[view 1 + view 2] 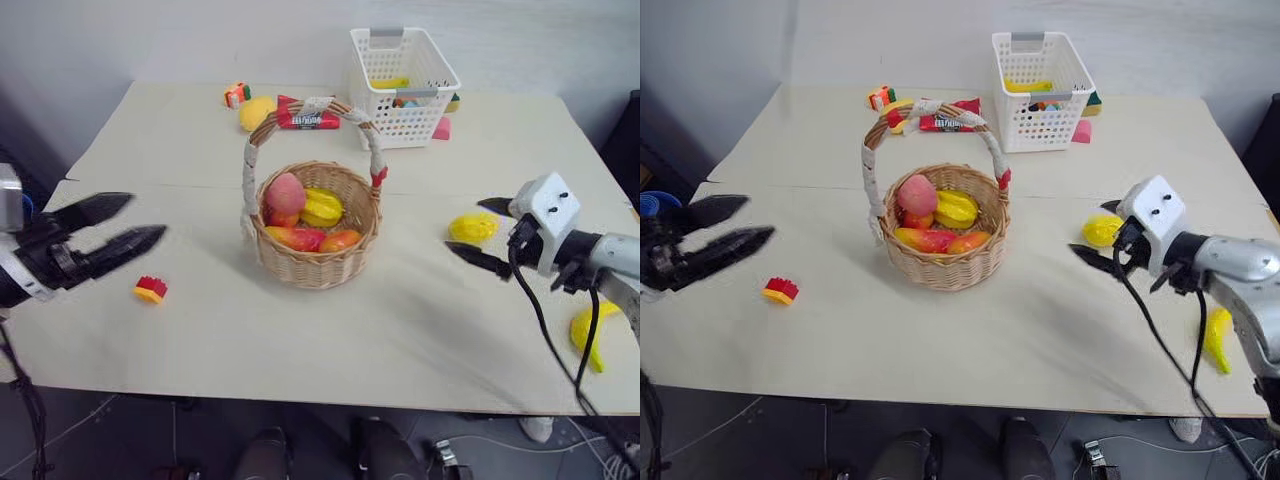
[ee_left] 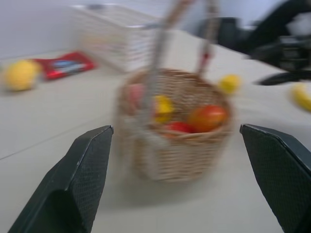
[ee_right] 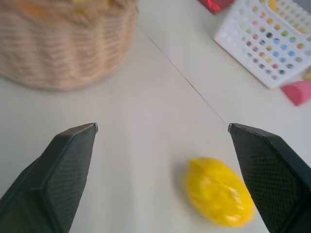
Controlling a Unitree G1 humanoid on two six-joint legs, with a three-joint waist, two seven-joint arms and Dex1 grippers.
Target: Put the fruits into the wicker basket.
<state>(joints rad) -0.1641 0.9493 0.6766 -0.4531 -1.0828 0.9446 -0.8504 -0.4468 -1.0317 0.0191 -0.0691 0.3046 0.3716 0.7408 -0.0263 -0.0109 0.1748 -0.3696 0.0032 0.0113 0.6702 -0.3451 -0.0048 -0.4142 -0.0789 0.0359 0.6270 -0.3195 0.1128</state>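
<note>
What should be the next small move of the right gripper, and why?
Probably ease the right gripper forward and down around the lemon. Its jaws stand open, the lemon lies on the table just ahead between them, not yet in the wicker basket.

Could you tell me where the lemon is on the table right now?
The lemon lies on the table's right side, right of the wicker basket and between the open right gripper's fingers, not yet held.
</note>
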